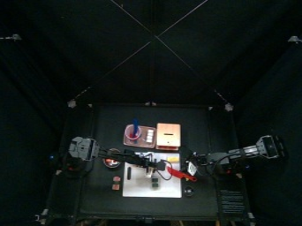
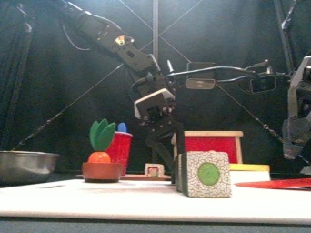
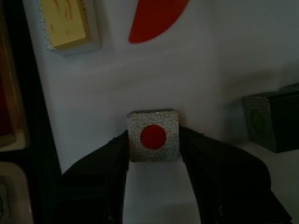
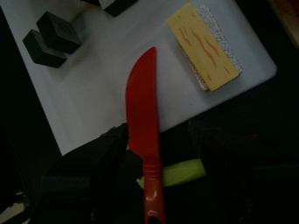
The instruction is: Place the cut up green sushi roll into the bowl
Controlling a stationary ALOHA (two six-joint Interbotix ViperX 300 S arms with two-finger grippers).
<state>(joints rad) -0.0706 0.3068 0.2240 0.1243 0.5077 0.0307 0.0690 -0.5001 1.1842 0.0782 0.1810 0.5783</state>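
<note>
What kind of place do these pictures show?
Most likely a robot test pen with a play-kitchen setup. Black curtains enclose a small black table. On it lie a white board, a red toy knife and a small block with a red dot, between two black arms.

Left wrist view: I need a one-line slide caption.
Left gripper open around a small grey sushi piece with a red centre on the white board.

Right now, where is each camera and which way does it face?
Top: overhead, facing straight down at the table; both arms show.
Front: table's front edge, looking level; green-centred block near, arms behind.
Left wrist: looks down past left gripper at red-centred block.
Right wrist: looks down on red knife, right gripper at its handle.
Shared: top and right wrist show the knife.
</note>
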